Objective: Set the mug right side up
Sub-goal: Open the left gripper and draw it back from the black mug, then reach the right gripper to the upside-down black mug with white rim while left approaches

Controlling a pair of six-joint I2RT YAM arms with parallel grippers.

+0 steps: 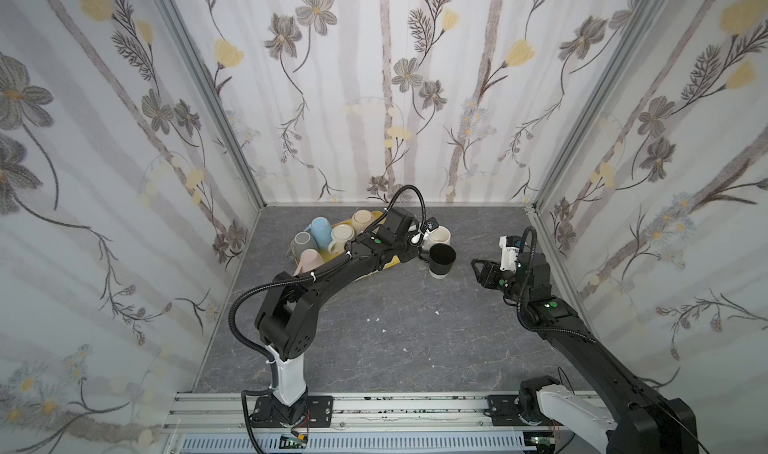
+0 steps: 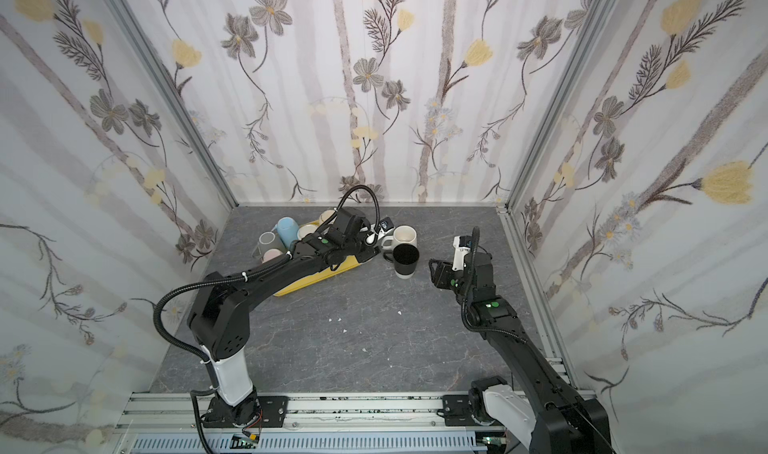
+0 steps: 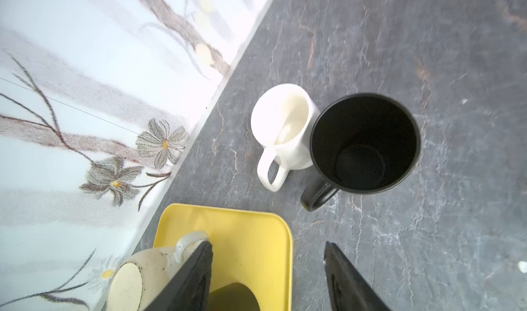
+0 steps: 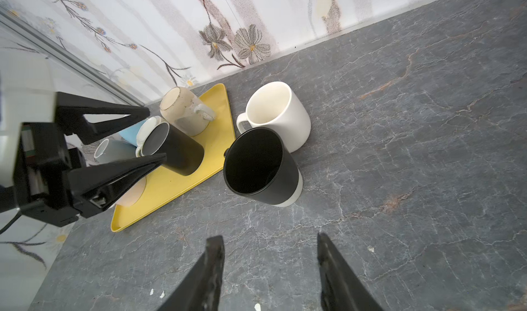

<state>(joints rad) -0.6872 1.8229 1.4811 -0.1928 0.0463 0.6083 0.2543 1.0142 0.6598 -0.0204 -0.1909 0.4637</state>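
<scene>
Likely target: black mug [image 4: 182,153], upside down on the yellow tray [image 4: 162,182], left of centre in the right wrist view. Left claw [image 4: 157,133] wide and empty, just by its base. Right claw [image 4: 268,237], bottom centre, half spread, empty, well apart. Pinch it by the sides, lift clear of the tray, rotate mouth-up, set down beside the 2 upright ones: white mug [image 4: 278,113] and black-and-white mug [image 4: 262,167].
</scene>
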